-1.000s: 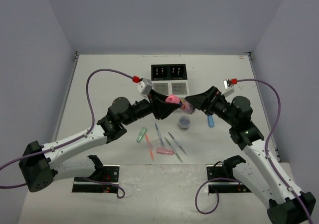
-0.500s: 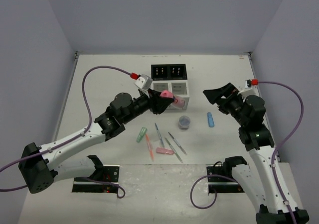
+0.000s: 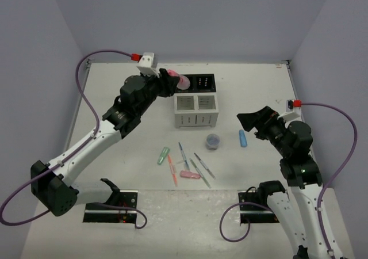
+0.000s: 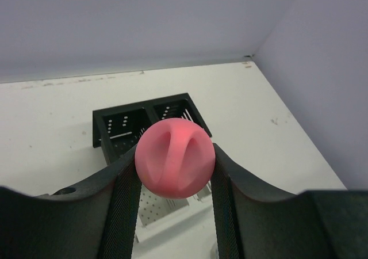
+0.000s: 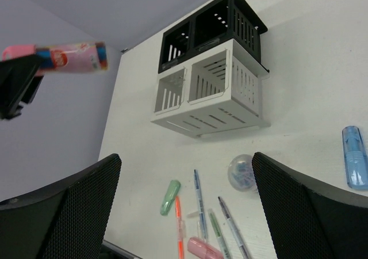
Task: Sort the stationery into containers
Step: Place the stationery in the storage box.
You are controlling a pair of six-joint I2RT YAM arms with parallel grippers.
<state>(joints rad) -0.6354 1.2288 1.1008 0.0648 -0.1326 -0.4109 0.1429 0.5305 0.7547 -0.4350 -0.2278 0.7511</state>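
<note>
organizer (image 3: pixel 195 120) black perforated, white slotted | pink marker (image 4: pixel 174 158) | blue marker (image 3: pixel 243 138) | green marker (image 3: pixel 164 155)

**Robot lab test cell**

Plain lavender walls (image 3: pixel 190 17) are boxing in a white table (image 3: pixel 259 86) on three sides. Along the bottom of the frame, two robot arms (image 3: pixel 80 155) are standing bolted by black base plates (image 3: pixel 98 216), with purple cables (image 3: pixel 77 83) looping off them up both sides.
</note>
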